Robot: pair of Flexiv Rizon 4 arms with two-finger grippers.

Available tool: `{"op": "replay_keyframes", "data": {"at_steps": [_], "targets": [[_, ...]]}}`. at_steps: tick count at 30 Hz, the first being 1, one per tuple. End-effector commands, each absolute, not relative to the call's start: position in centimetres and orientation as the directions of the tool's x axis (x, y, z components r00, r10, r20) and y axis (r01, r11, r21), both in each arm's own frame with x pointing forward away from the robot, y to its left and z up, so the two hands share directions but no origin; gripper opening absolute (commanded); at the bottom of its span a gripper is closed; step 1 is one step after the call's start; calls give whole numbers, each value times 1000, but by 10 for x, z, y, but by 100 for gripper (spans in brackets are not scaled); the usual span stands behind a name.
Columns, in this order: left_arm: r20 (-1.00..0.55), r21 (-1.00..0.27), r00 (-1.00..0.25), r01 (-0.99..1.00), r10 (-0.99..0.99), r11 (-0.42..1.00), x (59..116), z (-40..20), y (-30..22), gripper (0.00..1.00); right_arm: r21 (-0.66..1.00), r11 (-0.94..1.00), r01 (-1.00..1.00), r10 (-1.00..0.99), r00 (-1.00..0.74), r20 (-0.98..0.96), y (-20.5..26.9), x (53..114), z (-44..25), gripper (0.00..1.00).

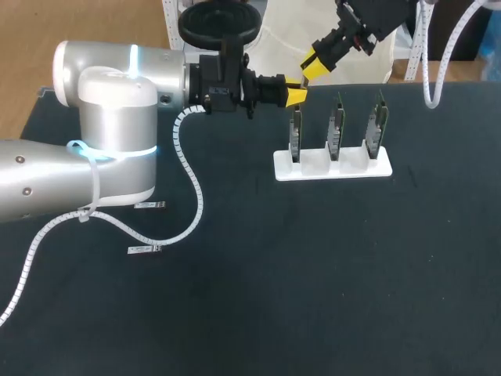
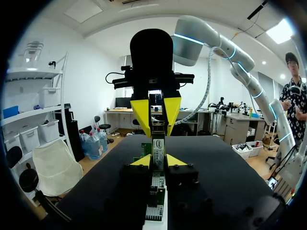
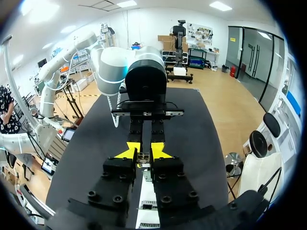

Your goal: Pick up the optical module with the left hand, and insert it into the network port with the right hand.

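Judging the pick-up done and the handover under way, the left gripper (image 2: pixel 158 162) pinched the optical module (image 2: pixel 158 147) above the leftmost network card (image 1: pixel 296 135), the right gripper (image 3: pixel 144 152) closed on its far end, leaving release and insertion.

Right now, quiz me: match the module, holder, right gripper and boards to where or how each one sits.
Things:
A optical module
B holder
C right gripper
D three boards

Places:
1 upright in slots
2 raised, close to the left gripper
3 white, sitting on the table
4 between the left gripper's fingertips

Pairs: A-4, B-3, C-2, D-1
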State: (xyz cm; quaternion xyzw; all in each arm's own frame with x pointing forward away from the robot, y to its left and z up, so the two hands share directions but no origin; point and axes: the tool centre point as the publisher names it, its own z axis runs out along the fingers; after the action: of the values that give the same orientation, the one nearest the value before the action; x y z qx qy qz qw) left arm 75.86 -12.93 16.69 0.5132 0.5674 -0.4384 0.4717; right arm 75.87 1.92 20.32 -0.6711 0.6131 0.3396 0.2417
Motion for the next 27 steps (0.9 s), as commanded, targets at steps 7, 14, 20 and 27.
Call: {"op": "replay_keyframes", "data": {"at_steps": [7, 14, 20, 27], "targets": [[-986, -8, -24, 995, 163, 96, 757, 166, -129, 100, 77, -121, -990, -651, 20, -759, 14, 752, 204, 0], [-986, -8, -24, 995, 163, 96, 757, 166, -129, 100, 72, -113, -991, -645, 18, -764, 13, 751, 205, 0], [-981, 41, 20, 994, 193, 105, 756, 176, -116, 100, 73, -111, -991, -645, 16, -764, 12, 749, 204, 0], [-951, 86, 48, 990, 305, 112, 755, 177, -98, 100, 70, -113, -991, -643, 19, -766, 12, 749, 204, 0]]}}
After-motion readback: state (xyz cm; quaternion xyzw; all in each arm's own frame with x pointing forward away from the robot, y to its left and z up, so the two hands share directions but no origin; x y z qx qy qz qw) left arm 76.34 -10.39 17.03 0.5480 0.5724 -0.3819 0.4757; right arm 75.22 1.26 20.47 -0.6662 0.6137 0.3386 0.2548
